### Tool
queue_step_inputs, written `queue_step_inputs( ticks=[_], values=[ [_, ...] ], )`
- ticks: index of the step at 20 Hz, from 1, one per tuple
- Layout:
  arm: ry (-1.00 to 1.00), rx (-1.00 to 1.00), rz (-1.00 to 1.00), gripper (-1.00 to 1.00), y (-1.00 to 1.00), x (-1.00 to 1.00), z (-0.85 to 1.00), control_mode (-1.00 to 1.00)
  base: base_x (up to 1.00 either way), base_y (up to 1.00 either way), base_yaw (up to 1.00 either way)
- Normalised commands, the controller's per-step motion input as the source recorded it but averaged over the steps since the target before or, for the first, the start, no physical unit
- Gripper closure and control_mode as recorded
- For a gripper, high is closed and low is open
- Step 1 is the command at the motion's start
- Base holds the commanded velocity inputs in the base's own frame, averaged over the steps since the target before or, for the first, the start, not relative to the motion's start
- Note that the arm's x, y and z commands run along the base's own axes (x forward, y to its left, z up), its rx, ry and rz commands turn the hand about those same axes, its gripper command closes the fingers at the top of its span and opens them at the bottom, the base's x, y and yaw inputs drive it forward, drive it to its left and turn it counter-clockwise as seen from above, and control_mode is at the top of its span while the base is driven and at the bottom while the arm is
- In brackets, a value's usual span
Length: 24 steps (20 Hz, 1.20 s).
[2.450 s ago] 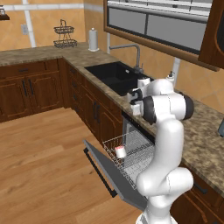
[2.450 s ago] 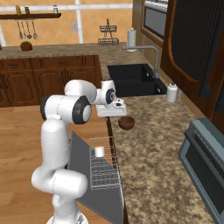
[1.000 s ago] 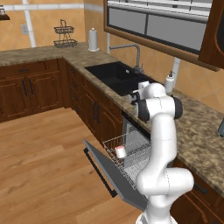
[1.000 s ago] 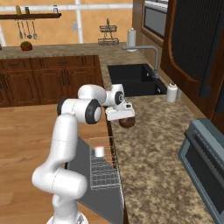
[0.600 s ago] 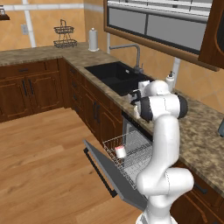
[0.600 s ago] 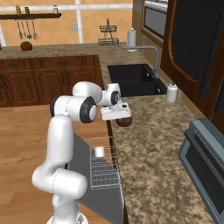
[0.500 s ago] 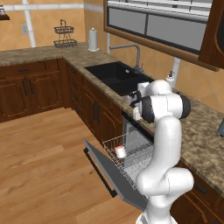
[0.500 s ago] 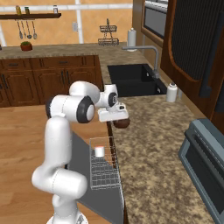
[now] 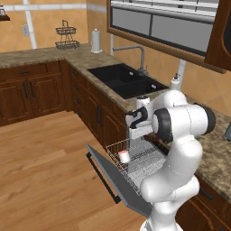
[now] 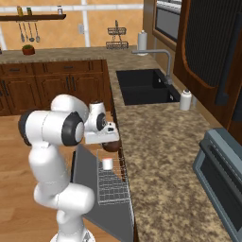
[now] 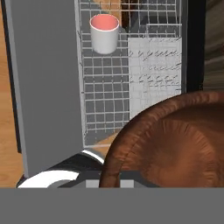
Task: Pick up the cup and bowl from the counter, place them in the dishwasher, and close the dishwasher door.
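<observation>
The dark reddish-brown bowl point(image 11: 171, 142) hangs in my gripper point(image 10: 107, 140), which is shut on it, just off the counter point(image 10: 160, 142) edge and above the open dishwasher. In the right base view the bowl point(image 10: 111, 147) shows under the hand. The white cup point(image 11: 104, 33) with its pink inside stands upright in the white wire rack point(image 11: 131, 78); it is the cup point(image 9: 123, 156) seen in the rack point(image 9: 142, 155) from the left. The grey dishwasher door point(image 9: 113, 180) lies dropped open. The bowl hides my right fingertip in the hand view.
A black sink point(image 9: 126, 81) with a faucet lies further along the counter. A white soap dispenser point(image 10: 185, 100) stands beside it. A grey microwave point(image 10: 222, 175) sits at the counter's near right end. Wooden floor spreads left of the open door point(image 10: 85, 179).
The arm has swung back from over the counter toward the dishwasher, carrying the bowl off the worktop and out over the rack. The cup has stayed in the rack.
</observation>
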Motion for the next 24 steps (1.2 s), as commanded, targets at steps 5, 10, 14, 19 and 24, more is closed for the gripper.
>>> queue_step_inputs(
  ticks=[5, 10, 14, 19, 24],
  values=[
    [-0.11, 0.07, -0.02, 1.00, 0.29, -0.81, -0.29, -1.00, 0.00, 0.00, 0.00],
    [0.02, 0.01, -0.01, 1.00, 0.04, -0.02, -0.75, -1.00, 0.00, 0.00, 0.00],
    [0.21, 0.02, 0.00, 1.00, 0.07, 0.44, -0.92, -1.00, 0.00, 0.00, 0.00],
    [0.09, 0.01, 0.00, 1.00, 0.03, 0.60, -0.62, -1.00, 0.00, 0.00, 0.00],
    [0.23, 0.01, 0.00, 1.00, 0.01, 0.70, -0.57, -1.00, 0.00, 0.00, 0.00]
  ],
)
